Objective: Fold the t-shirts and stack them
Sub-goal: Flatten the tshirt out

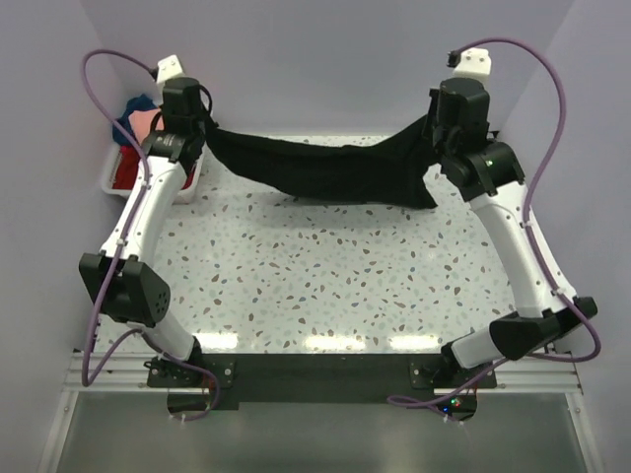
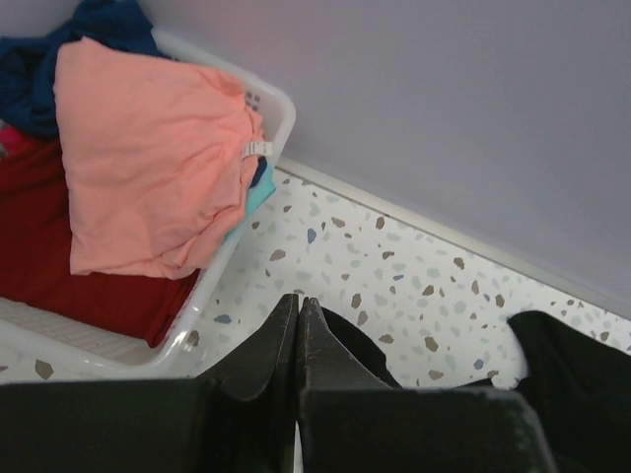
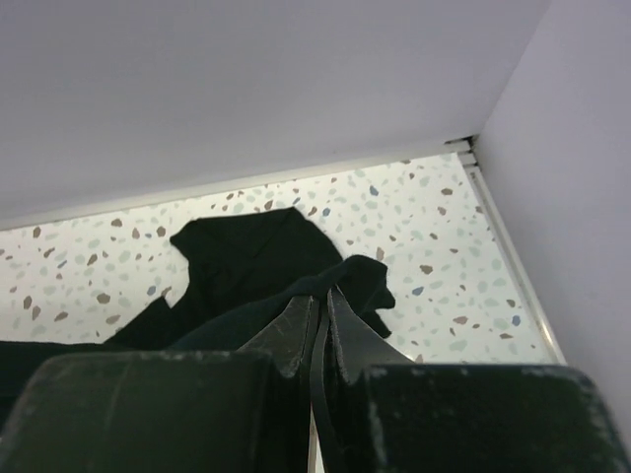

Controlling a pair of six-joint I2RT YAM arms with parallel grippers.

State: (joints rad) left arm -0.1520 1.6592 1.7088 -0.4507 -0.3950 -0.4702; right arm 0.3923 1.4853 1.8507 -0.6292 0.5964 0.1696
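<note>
You see the black t-shirt (image 1: 335, 175) hanging stretched between your two arms at the far side of the speckled table (image 1: 315, 286), its middle sagging low toward the surface; the left gripper (image 2: 298, 307) has its fingers pressed together on one end of the cloth; the right gripper (image 3: 321, 304) is also closed narrow, pinching the other end; at the far left the white bin (image 2: 283, 110) holds the salmon-pink t-shirt (image 2: 148, 158) on top, the red t-shirt (image 2: 69, 266) beneath it and the dark blue t-shirt (image 2: 30, 79) behind.

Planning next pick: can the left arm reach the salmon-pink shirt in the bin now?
Likely not yet: left end effector is shut on the black shirt, though nothing covers the salmon-pink shirt.
</note>
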